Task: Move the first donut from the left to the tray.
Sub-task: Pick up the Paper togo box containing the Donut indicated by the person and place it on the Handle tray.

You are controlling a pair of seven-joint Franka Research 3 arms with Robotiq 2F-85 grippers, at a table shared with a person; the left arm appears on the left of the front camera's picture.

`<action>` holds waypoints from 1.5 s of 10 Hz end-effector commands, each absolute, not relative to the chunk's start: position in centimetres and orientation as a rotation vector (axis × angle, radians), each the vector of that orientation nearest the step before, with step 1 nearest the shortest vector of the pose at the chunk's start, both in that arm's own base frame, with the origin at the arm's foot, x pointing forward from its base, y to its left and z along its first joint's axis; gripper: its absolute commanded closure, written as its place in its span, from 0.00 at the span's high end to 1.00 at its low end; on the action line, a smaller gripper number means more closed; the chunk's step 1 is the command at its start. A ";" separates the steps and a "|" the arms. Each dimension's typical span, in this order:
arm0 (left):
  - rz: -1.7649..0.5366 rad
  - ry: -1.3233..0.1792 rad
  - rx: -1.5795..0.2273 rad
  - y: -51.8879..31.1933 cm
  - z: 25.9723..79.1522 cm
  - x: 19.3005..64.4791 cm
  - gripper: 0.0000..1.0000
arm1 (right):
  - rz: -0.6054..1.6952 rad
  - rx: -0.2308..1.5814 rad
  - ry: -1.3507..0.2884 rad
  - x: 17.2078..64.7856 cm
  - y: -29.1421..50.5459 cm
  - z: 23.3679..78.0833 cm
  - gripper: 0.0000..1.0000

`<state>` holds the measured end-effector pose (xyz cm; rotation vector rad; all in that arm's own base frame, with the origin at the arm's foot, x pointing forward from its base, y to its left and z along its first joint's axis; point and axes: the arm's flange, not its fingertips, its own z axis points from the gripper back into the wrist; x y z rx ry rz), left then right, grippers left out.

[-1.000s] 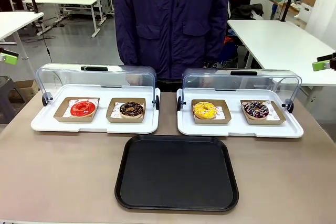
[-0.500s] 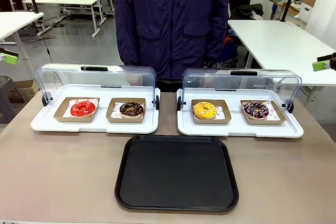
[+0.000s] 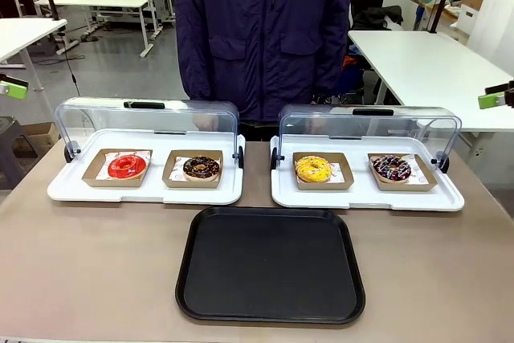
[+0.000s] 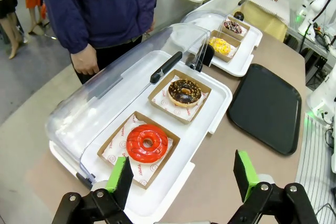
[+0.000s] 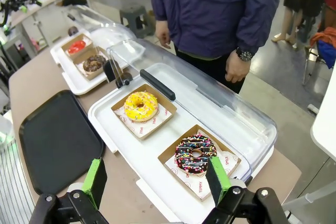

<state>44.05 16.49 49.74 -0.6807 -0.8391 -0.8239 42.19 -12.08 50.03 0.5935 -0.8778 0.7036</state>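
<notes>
Four donuts: each sits in its own cardboard holder on a white lidded tray, and none is on the black tray (image 3: 273,267) yet.
Change: nothing has moved over the last second in the front view. The task looks to be at its very start.
Left gripper (image 4: 182,174): fingers spread wide, holding nothing, raised above the table.
Red donut (image 4: 147,142): just ahead of and below the left gripper, nearer its left finger, at the near end of the white tray (image 4: 220,98).
Black tray: ahead on the right finger's side, bare, well apart from the red donut.
Right gripper (image 5: 157,179): fingers apart, empty, above the other white tray's near end.
Edges: the domed lid (image 4: 131,77) is swung back beyond the donut. The holder's low wall and the white tray's rim surround it, and the chocolate donut (image 4: 184,91) lies next along.
Open room: clear from above and from the near side. I judge the carry must first clear the white rim, then cross bare table.
</notes>
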 end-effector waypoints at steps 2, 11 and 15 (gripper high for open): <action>-0.832 -0.855 -0.694 16.4 49.9 44.0 1.00 | 0.706 0.605 -0.907 42.5 -12.1 50.0 1.00; -0.832 -0.855 -0.694 16.4 49.9 44.0 1.00 | 0.706 0.605 -0.907 42.5 -12.1 50.0 1.00; -0.832 -0.855 -0.694 16.4 49.9 44.0 1.00 | 0.706 0.605 -0.907 42.5 -12.1 50.0 1.00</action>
